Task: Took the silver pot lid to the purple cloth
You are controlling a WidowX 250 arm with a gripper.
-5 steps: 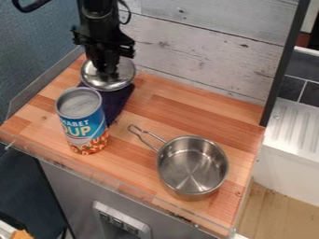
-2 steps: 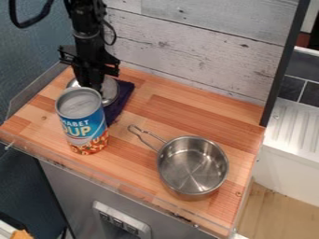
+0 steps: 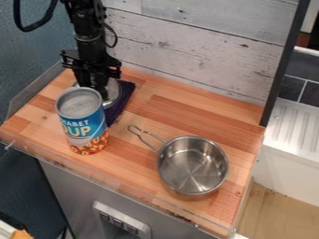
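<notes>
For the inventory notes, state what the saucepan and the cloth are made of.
The round silver saucepan looks like polished metal, probably stainless steel: smooth walls, bright reflections. The dark purple cloth seems a matte woven fabric, lying flat without shine; fibre unclear.

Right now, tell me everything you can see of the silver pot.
The pot is round, silver and shiny, and looks like metal. It stands upright on the wooden counter, near the front right of the picture. Its top is open, with no lid on it, and light streaks show on the inside bottom. A thin, looped, wire-like handle slants from the rim towards the soup can, without touching it.
</notes>
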